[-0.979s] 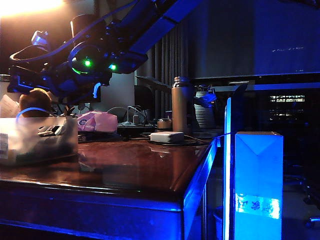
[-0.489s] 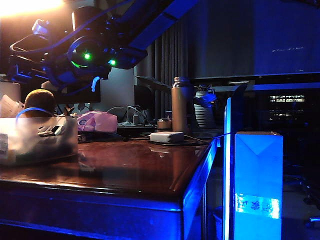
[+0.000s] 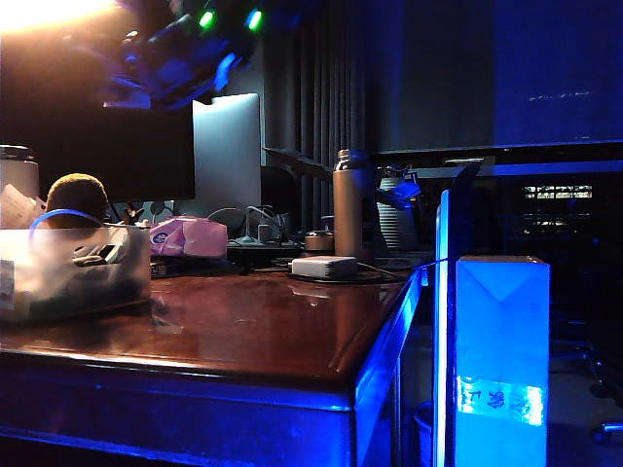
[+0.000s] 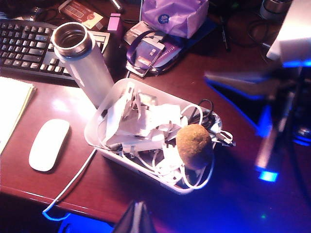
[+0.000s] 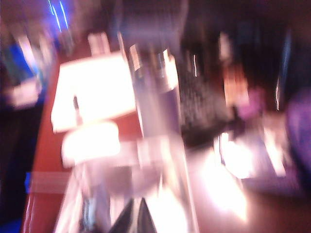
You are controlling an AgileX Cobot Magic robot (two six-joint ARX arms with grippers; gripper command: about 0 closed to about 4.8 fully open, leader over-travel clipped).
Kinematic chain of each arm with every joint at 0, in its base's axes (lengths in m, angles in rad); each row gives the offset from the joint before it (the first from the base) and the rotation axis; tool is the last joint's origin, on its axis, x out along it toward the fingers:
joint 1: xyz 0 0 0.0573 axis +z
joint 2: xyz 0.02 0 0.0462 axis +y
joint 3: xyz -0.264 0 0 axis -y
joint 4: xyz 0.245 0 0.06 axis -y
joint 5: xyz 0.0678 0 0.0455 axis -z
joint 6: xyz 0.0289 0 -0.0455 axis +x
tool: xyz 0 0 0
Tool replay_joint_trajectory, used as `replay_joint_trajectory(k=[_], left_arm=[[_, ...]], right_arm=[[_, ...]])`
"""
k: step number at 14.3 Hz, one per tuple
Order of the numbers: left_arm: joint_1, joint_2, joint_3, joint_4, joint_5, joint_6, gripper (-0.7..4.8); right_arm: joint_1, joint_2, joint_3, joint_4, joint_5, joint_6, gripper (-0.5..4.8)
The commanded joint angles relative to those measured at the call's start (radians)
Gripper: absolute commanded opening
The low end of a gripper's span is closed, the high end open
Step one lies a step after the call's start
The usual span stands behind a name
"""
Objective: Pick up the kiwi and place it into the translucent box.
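The fuzzy olive-brown egg-shaped kiwi (image 4: 194,145) now lies inside the low frosted whitish translucent plastic box (image 4: 99,127), resting on top of the tangle of white cables and paper slips at one end of it; in the exterior view its brown crown (image 3: 76,197) shows above the box rim (image 3: 78,277) beside a blue loop, near the left edge of the reddish-brown tabletop (image 3: 263,321). A second ago the right arm hung low just over the box with its claw spread wide; now that arm sits high in the top left of the exterior view, only its green and blue lights and dark housing visible, well apart from the box. The right claw (image 5: 136,218) shows in its own wrist view as two dark tips drawn together with nothing between them, the rest of that picture smeared by motion. The left claw (image 4: 136,218) hangs above the near edge of the tabletop over the box; its dark tips meet in a point at the frame's edge, seemingly together and empty, and it has not shifted. A tall brushed-metal open-topped flask (image 4: 82,63) stands just beside the box, a white mouse (image 4: 48,144) nearby. Judgement: the release is done and the kiwi is delivered; the right arm's lift reads as a retreat, and the task looks essentially complete, provided the fruit stays settled on that loose heap.
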Motion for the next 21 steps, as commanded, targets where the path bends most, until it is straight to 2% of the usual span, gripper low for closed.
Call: replay_joint_trajectory(k=[1, 4, 7, 9, 14, 16, 20, 21], left_arm=[[0.001, -0.002, 0.004, 0.012, 0.005, 0.000, -0.03], [0.001, -0.002, 0.004, 0.011, 0.005, 0.000, -0.03], [0.001, -0.002, 0.004, 0.011, 0.005, 0.004, -0.03], [0.001, -0.002, 0.004, 0.011, 0.005, 0.004, -0.03], [0.001, -0.002, 0.004, 0.003, 0.005, 0.004, -0.03], [0.001, -0.002, 0.004, 0.000, 0.005, 0.004, -0.03], [0.001, -0.002, 0.004, -0.003, 0.025, 0.004, -0.03], [0.000, -0.002, 0.004, -0.002, 0.060, 0.003, -0.03]], right_arm=[[0.002, -0.016, 0.000, -0.232, -0.056, -0.007, -0.01], [0.035, -0.011, -0.001, -0.374, -0.048, -0.093, -0.01], [0.048, -0.011, -0.001, -0.426, -0.039, -0.105, -0.01], [0.051, 0.005, -0.001, -0.391, -0.001, -0.106, -0.01], [0.068, 0.071, -0.001, -0.184, -0.014, -0.105, -0.01], [0.077, 0.073, 0.000, -0.128, 0.019, -0.105, -0.01], [0.068, 0.044, 0.000, -0.098, 0.212, -0.109, -0.01], [0.058, 0.025, 0.000, -0.085, 0.221, -0.112, -0.01]])
